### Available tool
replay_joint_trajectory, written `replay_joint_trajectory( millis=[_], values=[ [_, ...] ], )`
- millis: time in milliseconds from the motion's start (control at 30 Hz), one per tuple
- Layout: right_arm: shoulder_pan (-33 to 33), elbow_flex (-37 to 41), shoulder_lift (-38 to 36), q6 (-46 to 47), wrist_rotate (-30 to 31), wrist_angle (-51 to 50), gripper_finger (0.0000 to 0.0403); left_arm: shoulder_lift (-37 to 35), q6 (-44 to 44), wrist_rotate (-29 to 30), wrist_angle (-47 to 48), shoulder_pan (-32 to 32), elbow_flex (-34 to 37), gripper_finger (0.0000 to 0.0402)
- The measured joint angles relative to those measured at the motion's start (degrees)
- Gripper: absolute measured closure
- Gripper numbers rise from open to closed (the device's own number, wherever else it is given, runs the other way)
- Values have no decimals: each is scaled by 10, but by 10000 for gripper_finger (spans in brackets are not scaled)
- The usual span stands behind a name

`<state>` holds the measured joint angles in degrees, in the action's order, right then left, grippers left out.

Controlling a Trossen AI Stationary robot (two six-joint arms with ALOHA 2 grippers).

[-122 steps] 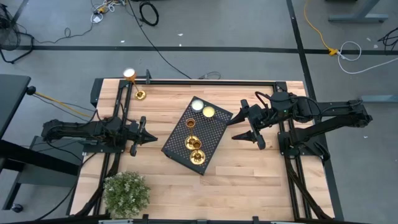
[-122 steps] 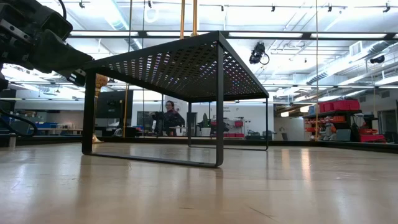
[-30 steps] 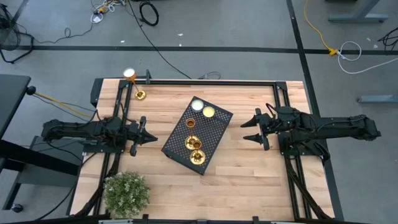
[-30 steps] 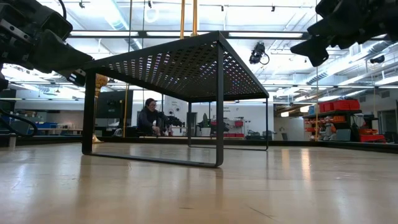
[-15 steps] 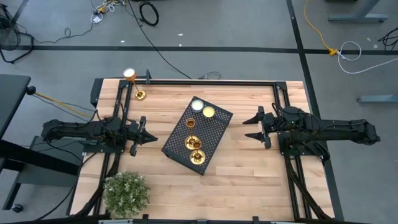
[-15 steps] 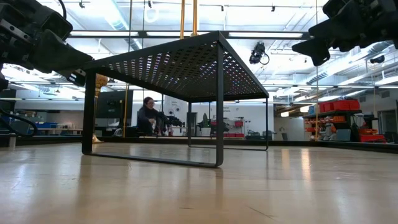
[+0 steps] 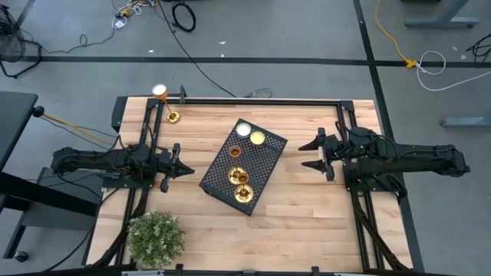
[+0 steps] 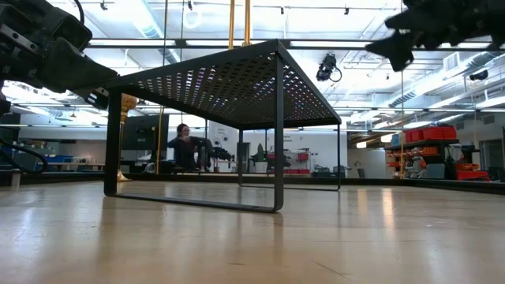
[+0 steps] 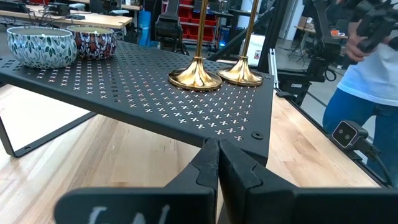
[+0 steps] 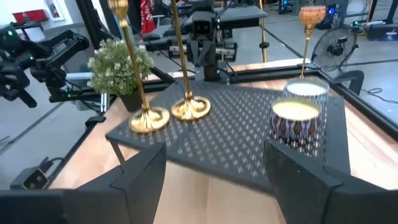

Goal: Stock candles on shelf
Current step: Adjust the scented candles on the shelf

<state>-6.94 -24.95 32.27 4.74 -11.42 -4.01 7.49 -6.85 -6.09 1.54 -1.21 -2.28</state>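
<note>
The black perforated shelf (image 7: 257, 165) stands slantwise at the table's middle on its thin legs (image 8: 278, 158). Two gold candles stand on it by their round bases (image 9: 194, 78) (image 9: 241, 76), toward its near end (image 7: 242, 186). A third candle (image 7: 172, 116) stands on the table at the far left corner. My left gripper (image 7: 184, 169) is shut, level, just left of the shelf (image 9: 217, 146). My right gripper (image 7: 308, 156) is open, right of the shelf and raised above its top (image 8: 398, 43), with nothing between its fingers (image 10: 214, 171).
Two round tins (image 7: 244, 129) (image 7: 258, 138) sit at the shelf's far end. A bushy green plant (image 7: 156, 238) stands at the near left corner. Bare wood lies near and right of the shelf. A person (image 9: 367, 81) stands beyond the table; another (image 8: 185, 146) sits far off.
My right gripper has drawn back a little toward the table's right edge and has come down, staying open. The shelf and the candles have kept their places.
</note>
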Motion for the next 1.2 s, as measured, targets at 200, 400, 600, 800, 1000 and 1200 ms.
replay_joint_trajectory(
  millis=[200,400,600,800,1000,1200],
  values=[
    [0,-80,80,0,0,-29,135,0,0,0,0,0,0,387],
    [0,-163,176,-22,77,-84,135,0,0,0,0,0,0,387],
    [0,-227,258,-24,125,-116,117,0,0,0,0,0,0,387],
    [0,-247,326,-22,150,-115,72,0,0,0,0,0,0,387],
    [3,-249,380,-24,190,-87,37,0,0,0,0,0,0,387],
    [4,-249,411,-22,210,-55,22,0,0,0,0,0,0,387]
  ],
)
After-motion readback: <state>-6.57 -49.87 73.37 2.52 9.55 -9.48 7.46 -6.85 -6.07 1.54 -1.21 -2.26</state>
